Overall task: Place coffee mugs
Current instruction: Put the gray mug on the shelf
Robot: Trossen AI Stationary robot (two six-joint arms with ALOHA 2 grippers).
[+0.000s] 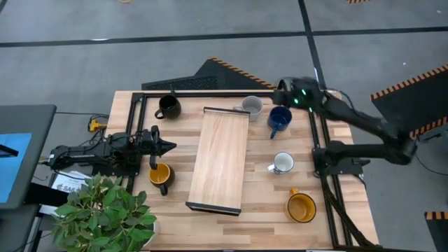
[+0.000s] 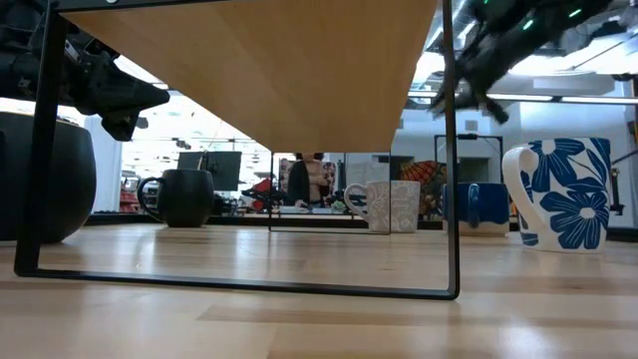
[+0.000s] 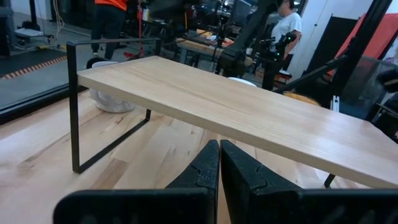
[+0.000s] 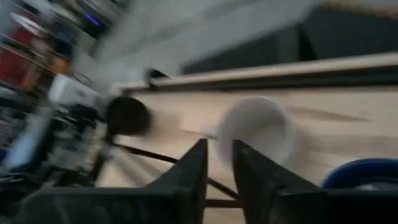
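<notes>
The mugs stand on the table around a wooden board shelf. The black mug is far left. The pale grey mug and the dark blue mug stand at the far right. The white mug has blue flowers on it in the low view. One yellow-orange mug sits left of the shelf, the other near right. My left gripper is shut, just beyond the left yellow-orange mug. My right gripper is narrowly open, raised above the table beside the grey mug.
The board rests on a black metal frame with open room beneath it. A potted plant stands at the near-left corner. Black rails run along the table's sides. People stand in the room beyond the table.
</notes>
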